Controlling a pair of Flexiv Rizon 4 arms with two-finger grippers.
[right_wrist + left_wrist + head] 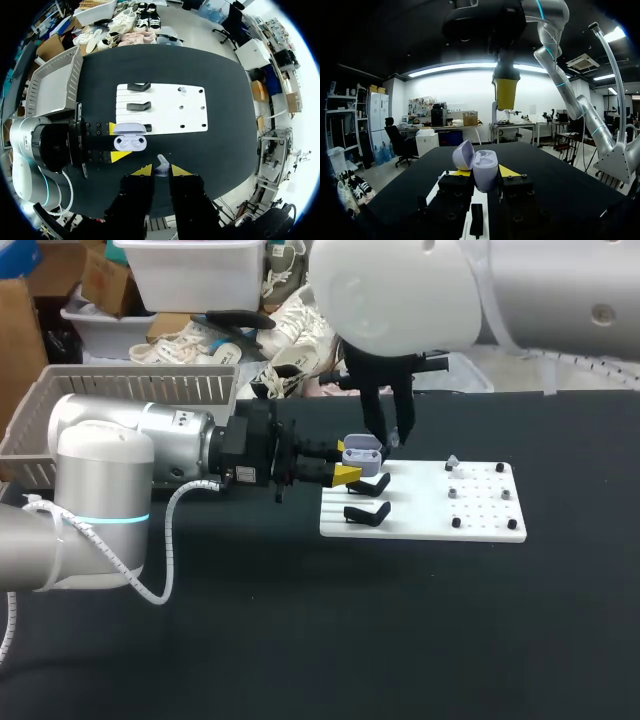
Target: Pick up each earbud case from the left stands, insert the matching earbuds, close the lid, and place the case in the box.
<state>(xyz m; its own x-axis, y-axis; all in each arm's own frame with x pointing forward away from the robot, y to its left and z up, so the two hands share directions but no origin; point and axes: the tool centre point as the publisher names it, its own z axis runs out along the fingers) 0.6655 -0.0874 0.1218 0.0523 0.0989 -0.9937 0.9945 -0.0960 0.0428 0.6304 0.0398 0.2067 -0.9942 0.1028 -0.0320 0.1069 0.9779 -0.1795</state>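
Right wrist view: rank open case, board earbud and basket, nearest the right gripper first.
1. Open case, just ahead, in left gripper.
2. Board earbud, farther ahead on the white board.
3. Basket, farthest, beyond the left arm.

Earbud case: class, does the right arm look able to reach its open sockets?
Probably yes: the left gripper holds the earbud case by its sides, lid open, sockets bare; nothing lies between them and the earbud in the right gripper.

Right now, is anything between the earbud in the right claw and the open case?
Nothing visible: the right claw holds the earbud near the open case in the left claw, gap clear.
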